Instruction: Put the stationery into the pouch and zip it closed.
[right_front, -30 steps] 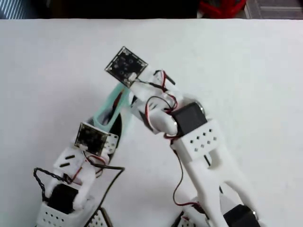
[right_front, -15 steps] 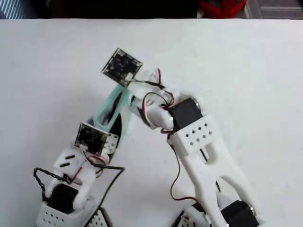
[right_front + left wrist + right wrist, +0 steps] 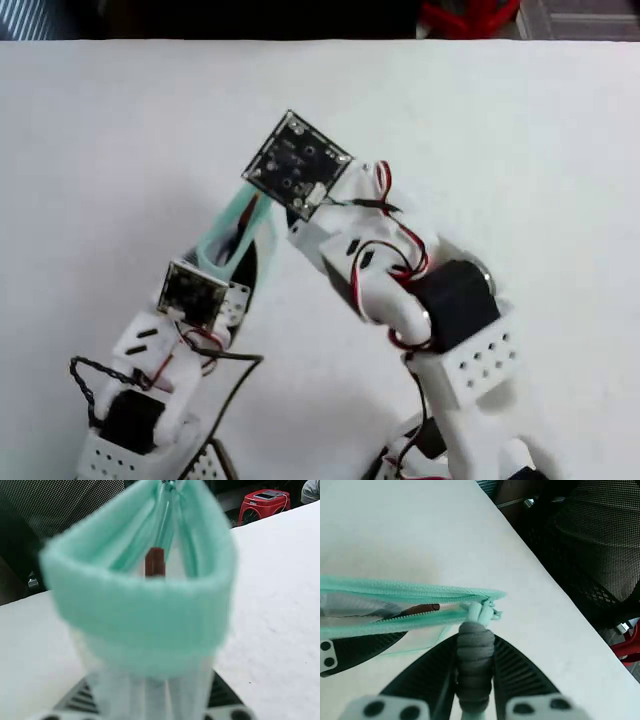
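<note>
The mint-green pouch (image 3: 228,228) lies between the two arms, its mouth open. A brown pen (image 3: 154,563) lies inside it, and the pen (image 3: 422,609) also shows through the zipper gap in the right wrist view. My left gripper (image 3: 243,268) is shut on the near end of the pouch (image 3: 145,615). At the far end, my right gripper (image 3: 476,637) is shut on the grey zipper pull (image 3: 475,652), just behind the slider (image 3: 483,611). The zipper stands open along most of its length.
The white table (image 3: 500,130) spreads wide to the far side and to both flanks. A dark mesh chair (image 3: 590,545) stands beyond the table edge. A red object (image 3: 468,18) sits behind the table's far edge.
The right arm has drawn back toward the near right, and its wrist camera board has shifted right and slightly nearer. The left arm and the pouch have stayed in place.
</note>
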Controlling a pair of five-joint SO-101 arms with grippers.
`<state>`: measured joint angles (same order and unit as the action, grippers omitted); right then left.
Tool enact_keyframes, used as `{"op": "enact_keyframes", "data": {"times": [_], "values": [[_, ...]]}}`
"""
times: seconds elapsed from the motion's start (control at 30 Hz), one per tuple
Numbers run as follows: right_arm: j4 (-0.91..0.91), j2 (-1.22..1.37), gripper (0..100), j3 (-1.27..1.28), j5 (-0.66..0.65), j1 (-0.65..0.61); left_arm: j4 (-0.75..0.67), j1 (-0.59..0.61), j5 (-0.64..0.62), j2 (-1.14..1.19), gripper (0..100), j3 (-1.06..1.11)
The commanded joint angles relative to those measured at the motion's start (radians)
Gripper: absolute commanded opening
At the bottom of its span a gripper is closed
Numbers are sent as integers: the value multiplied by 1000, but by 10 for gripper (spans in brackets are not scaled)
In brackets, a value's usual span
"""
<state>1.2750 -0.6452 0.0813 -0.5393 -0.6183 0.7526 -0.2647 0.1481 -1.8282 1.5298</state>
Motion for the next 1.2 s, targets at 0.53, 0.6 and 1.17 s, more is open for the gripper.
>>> {"op": "enact_keyframes", "data": {"times": [0.53, 0.6, 1.17], "values": [[375, 180, 17, -485, 9, -297, 0, 10, 3, 2, 22, -17], [409, 180, 17, -491, -23, -352, -2, 10, 3, 2, 22, -18], [443, 171, 17, -489, -121, -369, -2, 15, 3, 4, 22, -18]]}}
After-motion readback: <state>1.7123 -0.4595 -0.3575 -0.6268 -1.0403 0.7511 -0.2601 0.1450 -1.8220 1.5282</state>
